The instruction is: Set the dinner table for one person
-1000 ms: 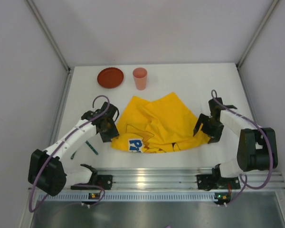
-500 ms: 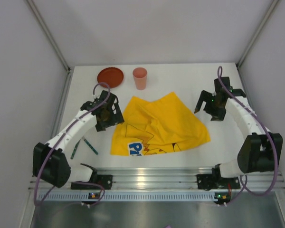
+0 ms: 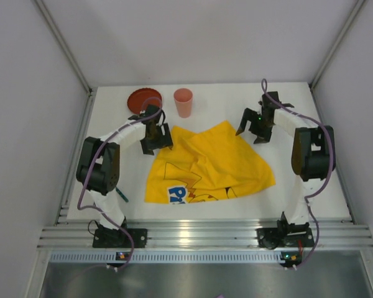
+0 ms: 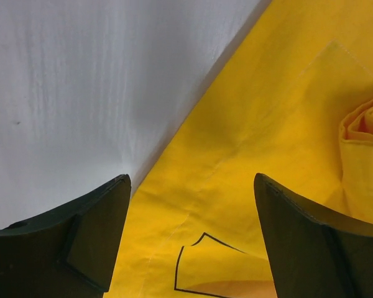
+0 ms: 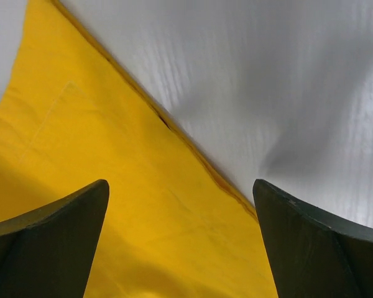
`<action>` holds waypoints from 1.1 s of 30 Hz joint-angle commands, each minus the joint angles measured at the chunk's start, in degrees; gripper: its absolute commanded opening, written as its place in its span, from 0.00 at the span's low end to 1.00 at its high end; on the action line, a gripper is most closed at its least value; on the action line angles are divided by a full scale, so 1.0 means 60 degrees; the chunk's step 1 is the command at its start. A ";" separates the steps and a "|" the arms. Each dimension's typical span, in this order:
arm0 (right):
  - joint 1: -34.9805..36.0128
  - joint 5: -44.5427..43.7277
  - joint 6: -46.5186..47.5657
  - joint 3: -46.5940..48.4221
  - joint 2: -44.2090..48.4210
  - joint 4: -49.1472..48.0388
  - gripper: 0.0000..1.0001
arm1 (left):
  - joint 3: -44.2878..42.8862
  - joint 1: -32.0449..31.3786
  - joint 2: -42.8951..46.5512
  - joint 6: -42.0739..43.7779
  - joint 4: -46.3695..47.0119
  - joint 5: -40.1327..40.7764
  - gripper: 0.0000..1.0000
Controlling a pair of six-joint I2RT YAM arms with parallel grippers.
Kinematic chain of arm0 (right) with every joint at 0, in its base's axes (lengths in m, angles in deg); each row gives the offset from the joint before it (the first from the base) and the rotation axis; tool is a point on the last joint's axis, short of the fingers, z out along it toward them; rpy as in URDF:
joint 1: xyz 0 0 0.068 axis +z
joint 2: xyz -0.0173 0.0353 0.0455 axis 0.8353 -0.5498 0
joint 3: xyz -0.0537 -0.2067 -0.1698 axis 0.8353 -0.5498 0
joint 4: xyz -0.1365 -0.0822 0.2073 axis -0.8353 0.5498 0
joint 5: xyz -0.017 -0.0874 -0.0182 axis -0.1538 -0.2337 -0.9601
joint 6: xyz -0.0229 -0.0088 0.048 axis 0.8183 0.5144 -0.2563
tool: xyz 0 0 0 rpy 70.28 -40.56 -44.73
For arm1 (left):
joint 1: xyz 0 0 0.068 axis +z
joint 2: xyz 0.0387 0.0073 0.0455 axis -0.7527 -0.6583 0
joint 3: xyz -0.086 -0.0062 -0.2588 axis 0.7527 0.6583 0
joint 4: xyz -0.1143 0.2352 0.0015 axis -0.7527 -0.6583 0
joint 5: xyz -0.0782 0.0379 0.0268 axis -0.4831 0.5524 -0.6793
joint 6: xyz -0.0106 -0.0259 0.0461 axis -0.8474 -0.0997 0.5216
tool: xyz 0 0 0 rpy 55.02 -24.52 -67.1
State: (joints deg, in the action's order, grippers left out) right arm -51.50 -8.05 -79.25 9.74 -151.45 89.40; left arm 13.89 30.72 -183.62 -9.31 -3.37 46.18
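The white dinner table (image 3: pixel 298 180) carries a crumpled yellow cartoon-printed cloth (image 3: pixel 205 164) in its middle. A red-brown plate (image 3: pixel 144 99) and a pink cup (image 3: pixel 183 102) stand at the back. My left gripper (image 3: pixel 156 141) is open over the cloth's far left edge; in the left wrist view its jaws (image 4: pixel 193 242) straddle the cloth (image 4: pixel 267 124) beside bare table (image 4: pixel 81 93). My right gripper (image 3: pixel 252 131) is open over the cloth's far right edge; in the right wrist view (image 5: pixel 180 248) cloth (image 5: pixel 81 155) and table (image 5: pixel 267 93) lie beneath it.
A green utensil (image 3: pixel 122 198) shows partly by the left arm near the front left. Silver rails (image 3: pixel 205 233) edge the table, with grey walls on three sides.
Both arms have swung from the cloth's near corners to its far edges. The cloth's front left part has spread flatter. Both grippers remain open.
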 commanded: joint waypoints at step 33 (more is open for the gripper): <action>-0.0726 -0.1820 -0.0133 -0.0381 -0.0136 -0.0244 0.00 | 0.1402 0.0762 0.0810 -0.0379 0.0032 0.1131 0.00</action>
State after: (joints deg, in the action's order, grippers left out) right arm -56.85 -15.28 -80.04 8.19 -153.78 86.56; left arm 21.94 35.31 -181.11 -11.19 -1.86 49.11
